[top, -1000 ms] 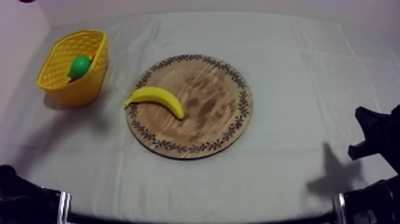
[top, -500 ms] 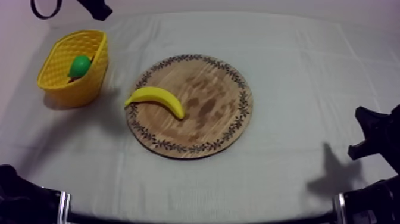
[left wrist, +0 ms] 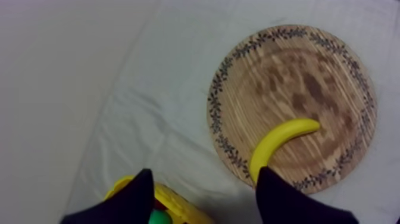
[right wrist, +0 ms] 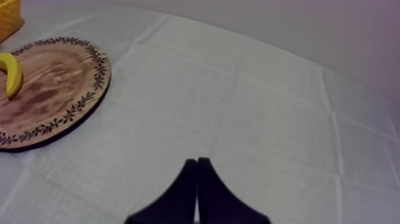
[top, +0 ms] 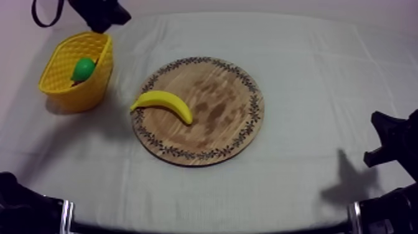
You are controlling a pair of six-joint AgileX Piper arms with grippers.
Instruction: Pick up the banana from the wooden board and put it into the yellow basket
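The yellow banana (top: 163, 104) lies on the left rim of the round wooden board (top: 218, 93), its left tip over the cloth. The yellow basket (top: 78, 70) stands at the far left with a green pear (top: 83, 68) inside. My left gripper (top: 104, 18) hangs high behind the basket. In the left wrist view its fingers (left wrist: 138, 199) stand apart and open over the basket's rim (left wrist: 175, 205), with the banana (left wrist: 277, 143) and board (left wrist: 297, 71) farther off. My right gripper (right wrist: 197, 179) is shut, low near the table's right side (top: 389, 146).
Grey-white cloth covers the table, with bare cloth between basket and board and to the board's right. In the right wrist view the board (right wrist: 53, 101) with the banana (right wrist: 11, 74) lies far off, and the basket's corner (right wrist: 9, 15) shows beyond it.
My left arm has come into the top view at the upper left and moved in behind the basket. Banana, board, basket and right arm have not moved.
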